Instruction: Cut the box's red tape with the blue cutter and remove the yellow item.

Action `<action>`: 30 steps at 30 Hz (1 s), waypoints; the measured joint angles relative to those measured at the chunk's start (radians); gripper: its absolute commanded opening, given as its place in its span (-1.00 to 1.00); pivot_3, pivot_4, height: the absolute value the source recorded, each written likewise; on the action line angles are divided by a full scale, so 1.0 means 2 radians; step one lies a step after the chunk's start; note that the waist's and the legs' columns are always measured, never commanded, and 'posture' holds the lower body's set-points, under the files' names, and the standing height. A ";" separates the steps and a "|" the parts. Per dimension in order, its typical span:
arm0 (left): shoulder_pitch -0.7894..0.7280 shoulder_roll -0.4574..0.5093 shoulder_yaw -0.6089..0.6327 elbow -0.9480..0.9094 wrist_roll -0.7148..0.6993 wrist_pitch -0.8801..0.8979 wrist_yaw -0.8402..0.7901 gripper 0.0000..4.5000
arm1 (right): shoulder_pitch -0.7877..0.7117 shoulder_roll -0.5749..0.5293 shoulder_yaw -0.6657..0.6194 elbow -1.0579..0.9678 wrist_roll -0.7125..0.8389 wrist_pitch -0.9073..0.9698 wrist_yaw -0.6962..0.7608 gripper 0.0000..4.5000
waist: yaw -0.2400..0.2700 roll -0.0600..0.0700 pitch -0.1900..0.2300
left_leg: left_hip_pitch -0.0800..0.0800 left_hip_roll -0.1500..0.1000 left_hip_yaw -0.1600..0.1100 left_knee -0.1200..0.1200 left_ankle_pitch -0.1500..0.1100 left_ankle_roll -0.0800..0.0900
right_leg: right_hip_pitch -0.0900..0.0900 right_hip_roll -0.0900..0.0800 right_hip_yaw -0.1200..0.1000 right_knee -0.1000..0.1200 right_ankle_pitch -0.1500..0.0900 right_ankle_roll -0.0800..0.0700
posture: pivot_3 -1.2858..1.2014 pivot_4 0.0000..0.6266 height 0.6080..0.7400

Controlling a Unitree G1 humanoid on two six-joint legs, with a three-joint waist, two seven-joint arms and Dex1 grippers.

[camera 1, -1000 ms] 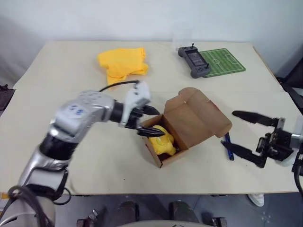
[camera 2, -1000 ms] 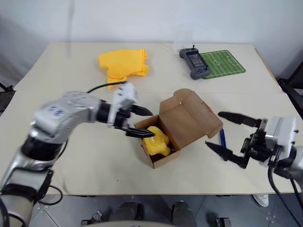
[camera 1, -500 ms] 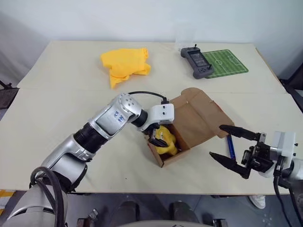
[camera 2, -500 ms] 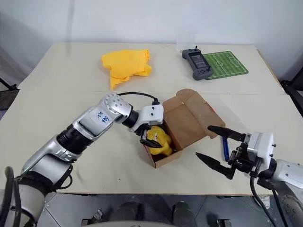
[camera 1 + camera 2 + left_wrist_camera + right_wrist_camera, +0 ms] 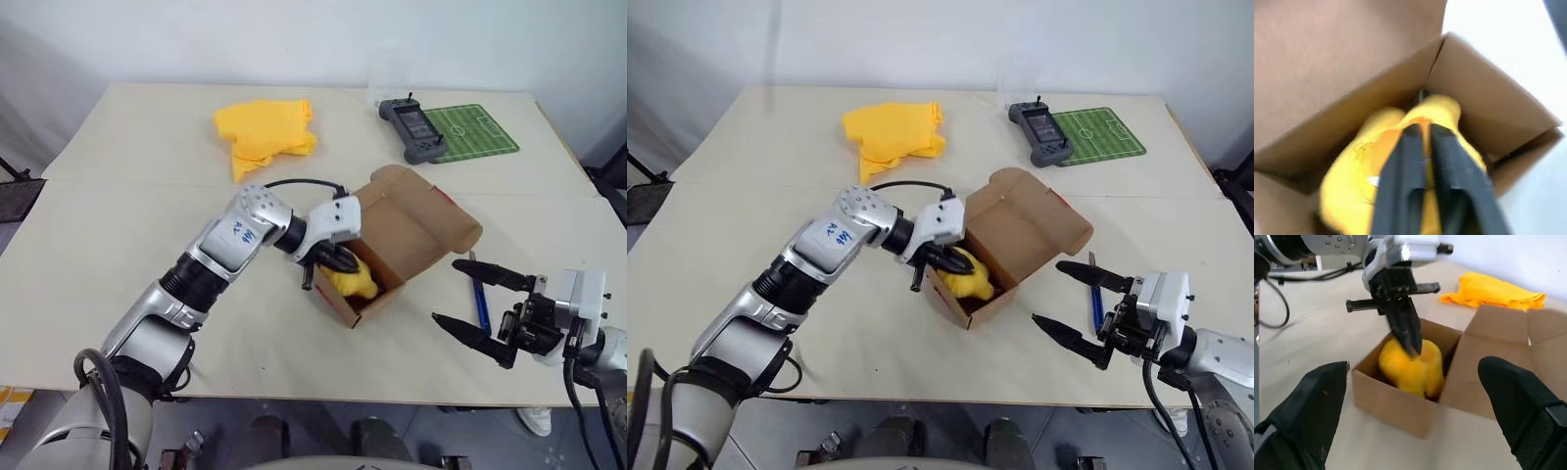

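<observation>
Now the table (image 5: 127,196) carries the same spread as a second ago: the cloth (image 5: 265,132) and the green mat (image 5: 470,132) with its dark handset (image 5: 416,132) lie at the far side, well apart from the work. What has changed is at the box (image 5: 416,230), which stands open near the middle with its flap thrown back.

A second ago the left arm (image 5: 225,250) held its gripper beside the box, fingers wide above the rim. Since then the arm has swung in over the near wall and the left gripper (image 5: 336,260) has gone down inside and closed. In the left wrist view the fingers (image 5: 1405,171) stand narrow, pinched on the top of the yellow item (image 5: 1356,171), which still sits in the box bottom, touching the walls.

The right gripper (image 5: 480,304) hangs off the near right of the box with its fingers spread wide and empty; it has sunk a little over the second. The cutter (image 5: 477,299) lies on the table just behind it, beside the box. The red tape cannot be made out for certain.

With the lid open and the grip made, the cutting looks done and only the lift-out remains. The pinch sits high on a soft lump, so it may slip or drag the light box up with it.
</observation>
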 measured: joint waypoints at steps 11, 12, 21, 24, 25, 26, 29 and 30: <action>0.022 0.032 0.177 0.030 -0.085 -0.089 -0.035 -0.98 | -0.050 0.015 -0.005 0.000 -0.006 0.024 0.006 1.00 | -0.009 0.000 0.000 | 0.001 0.000 0.000 0.000 0.000 0.000 | 0.000 0.000 -0.001 0.001 0.000 0.000 | 0.03 -0.52 1.00; 0.036 0.040 0.197 0.035 -0.086 -0.109 -0.027 -0.98 | -0.057 0.015 -0.005 0.000 -0.006 0.026 0.009 1.00 | -0.011 0.000 0.000 | 0.001 0.000 0.000 0.000 0.000 0.000 | 0.000 0.000 -0.001 0.001 0.000 0.000 | 0.03 -0.52 1.00; 0.158 0.092 0.237 -0.041 -0.103 -0.102 -0.011 -0.98 | -0.118 0.015 0.017 0.031 -0.020 0.049 0.050 1.00 | -0.001 -0.001 0.000 | 0.000 -0.001 -0.002 0.001 0.000 0.000 | -0.001 -0.003 -0.004 0.002 0.000 0.000 | 0.03 -0.52 1.00; 0.109 0.066 0.213 -0.064 -0.113 -0.090 -0.009 -0.90 | -0.133 0.015 0.019 0.032 -0.023 0.058 0.053 1.00 | 0.006 -0.001 0.000 | -0.004 -0.002 -0.005 0.004 0.000 0.000 | -0.001 -0.003 -0.007 0.002 0.001 0.000 | 0.03 -0.52 1.00; 0.092 0.061 0.209 -0.069 -0.114 -0.088 -0.005 -0.80 | -0.132 0.015 0.019 0.032 -0.023 0.059 0.054 1.00 | 0.004 -0.001 0.000 | -0.005 -0.002 -0.006 0.004 0.000 0.000 | -0.001 -0.003 -0.007 0.002 0.001 0.000 | 0.03 -0.52 1.00; 0.082 0.059 0.208 -0.069 -0.114 -0.087 -0.002 -0.71 | -0.130 0.015 0.018 0.031 -0.023 0.061 0.054 1.00 | 0.002 -0.001 0.000 | -0.005 -0.003 -0.006 0.004 0.000 0.000 | -0.002 -0.004 -0.007 0.002 0.001 0.000 | 0.03 -0.52 1.00; 0.067 0.044 0.201 -0.078 -0.121 -0.071 0.003 -0.29 | -0.109 0.015 0.010 0.028 -0.023 0.070 0.052 1.00 | -0.001 0.000 0.000 | -0.005 -0.003 -0.006 0.003 0.000 0.000 | -0.002 -0.003 -0.008 0.003 0.001 0.000 | 0.03 -0.52 1.00; 0.065 0.033 0.193 -0.080 -0.121 -0.069 0.010 -0.16 | -0.104 0.015 0.005 0.026 -0.023 0.073 0.048 1.00 | -0.001 0.000 0.000 | -0.005 -0.003 -0.006 0.003 0.000 0.000 | -0.002 -0.003 -0.008 0.003 0.001 0.000 | 0.03 -0.52 1.00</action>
